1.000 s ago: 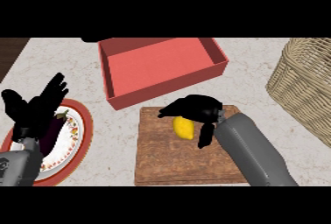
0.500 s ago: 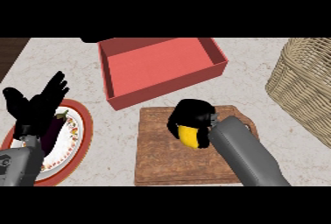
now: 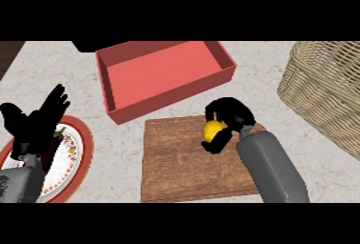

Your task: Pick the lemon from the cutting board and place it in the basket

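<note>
Head view, left to right. We note left hand [image 3: 36, 121] open, fingers straight up, resting over red-rimmed plate [image 3: 79, 157] at left edge. Red box [image 3: 158, 71] behind, open side up. Wooden cutting board [image 3: 186, 167] at centre, near counter's front edge. Right hand [image 3: 226, 119] curled round lemon [image 3: 212, 130], over board's far right part; we cannot tell whether lemon touches board. Wicker basket [image 3: 327, 90] at right, apart from hand.
</note>
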`<state>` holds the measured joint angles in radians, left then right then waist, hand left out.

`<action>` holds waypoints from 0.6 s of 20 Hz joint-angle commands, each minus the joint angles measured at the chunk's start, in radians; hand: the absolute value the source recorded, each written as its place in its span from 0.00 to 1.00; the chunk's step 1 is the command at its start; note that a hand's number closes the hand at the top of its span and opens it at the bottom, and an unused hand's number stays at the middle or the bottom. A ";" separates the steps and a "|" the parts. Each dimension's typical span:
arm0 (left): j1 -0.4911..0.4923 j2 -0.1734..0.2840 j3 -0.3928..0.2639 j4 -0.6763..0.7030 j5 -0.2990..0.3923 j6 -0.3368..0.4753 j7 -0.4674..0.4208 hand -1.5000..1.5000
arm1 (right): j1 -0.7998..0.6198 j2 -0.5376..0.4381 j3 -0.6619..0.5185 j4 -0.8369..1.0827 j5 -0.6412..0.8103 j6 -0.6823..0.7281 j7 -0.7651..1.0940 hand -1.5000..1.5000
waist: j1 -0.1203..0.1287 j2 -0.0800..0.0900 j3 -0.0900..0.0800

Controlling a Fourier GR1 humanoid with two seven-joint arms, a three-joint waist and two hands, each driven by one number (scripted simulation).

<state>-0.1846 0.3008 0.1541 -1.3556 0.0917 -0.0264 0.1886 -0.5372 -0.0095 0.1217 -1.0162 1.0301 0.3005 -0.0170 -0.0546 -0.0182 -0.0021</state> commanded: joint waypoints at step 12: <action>-0.051 -0.014 -0.040 0.006 -0.008 -0.023 0.024 0.50 | -0.126 0.009 0.161 -0.297 -0.274 -0.811 0.738 1.00 | 0.100 0.007 0.001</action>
<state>-0.2231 0.2918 0.1225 -1.3531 0.0922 -0.0544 0.2037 -0.5793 -0.0001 0.1837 -1.2274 0.7517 -0.3200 0.5695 0.0351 -0.0108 0.0012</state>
